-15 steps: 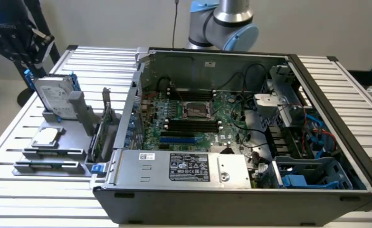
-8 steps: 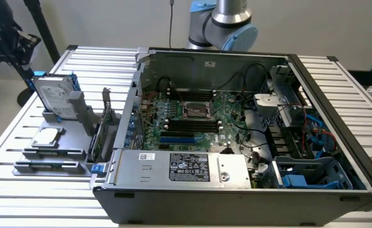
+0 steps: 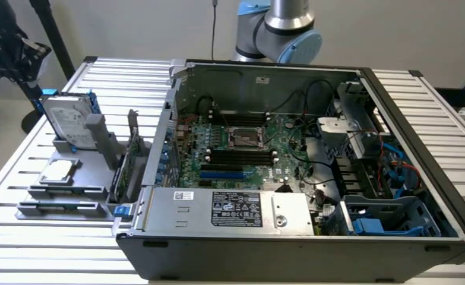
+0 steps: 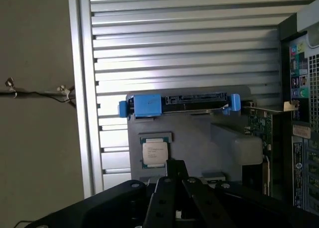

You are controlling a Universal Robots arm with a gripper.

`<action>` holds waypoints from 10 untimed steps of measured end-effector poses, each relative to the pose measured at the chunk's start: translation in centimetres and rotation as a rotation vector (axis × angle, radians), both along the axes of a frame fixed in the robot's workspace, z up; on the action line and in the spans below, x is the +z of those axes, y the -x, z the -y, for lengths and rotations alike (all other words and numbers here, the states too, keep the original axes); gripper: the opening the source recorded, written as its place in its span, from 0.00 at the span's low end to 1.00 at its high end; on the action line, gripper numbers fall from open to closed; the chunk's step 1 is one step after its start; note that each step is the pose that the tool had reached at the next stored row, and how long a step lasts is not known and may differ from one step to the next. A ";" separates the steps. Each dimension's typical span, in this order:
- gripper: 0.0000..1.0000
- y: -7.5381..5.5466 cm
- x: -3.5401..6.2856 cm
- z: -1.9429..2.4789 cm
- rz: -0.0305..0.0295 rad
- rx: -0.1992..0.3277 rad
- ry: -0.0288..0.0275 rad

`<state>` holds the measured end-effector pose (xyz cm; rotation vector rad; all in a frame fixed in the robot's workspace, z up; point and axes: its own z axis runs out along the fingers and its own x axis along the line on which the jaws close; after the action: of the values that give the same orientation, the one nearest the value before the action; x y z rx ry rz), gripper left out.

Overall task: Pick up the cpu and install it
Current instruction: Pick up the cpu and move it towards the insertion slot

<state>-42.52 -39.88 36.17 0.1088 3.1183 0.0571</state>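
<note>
Slatted metal table (image 3: 26, 136) fills the scene, with an open computer case (image 3: 422, 178) lying on it. Furthest out from the case, on the exterior view's left, a hard drive (image 3: 70, 122) with blue brackets stands upright in a grey holder (image 3: 89, 178). The cpu (image 3: 58, 171) lies flat in a recess of the same holder, in front of the drive and well apart from the case. A green card (image 3: 133, 157) stands on edge just beside the case wall. Inside the case, the socket (image 3: 246, 138) sits open near the middle of the board, with nothing seated in it. Behind the case rises the arm (image 3: 284, 27).

From the wrist view, the gripper (image 4: 175, 169) hangs over the holder (image 4: 199, 133) outside the case, its tip just beside the cpu (image 4: 155, 152). The jaws are fully closed and hold nothing. The hard drive (image 4: 182, 102) stands just beyond the chip, and the case (image 4: 304, 88) is off to one side. The tip sits well above the holder.

I judge the step in hand to be the approach for the pick: the chip is not yet lifted and the install has not begun. A grasp would call for the jaws to spread first and line up squarely over the thin chip, clear of the recess walls and the drive.
</note>
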 end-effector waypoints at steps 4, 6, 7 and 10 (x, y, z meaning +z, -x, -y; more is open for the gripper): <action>0.11 0.0 0.00 0.00 0.0000 0.000 0.0000; 0.11 0.0 0.00 0.00 0.0000 0.001 0.0000; 0.11 0.0 0.00 0.00 0.0000 0.001 0.0000; 0.17 0.0 0.00 0.00 0.0000 0.001 0.0000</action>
<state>-42.52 -39.87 36.17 0.1074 3.1184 0.0571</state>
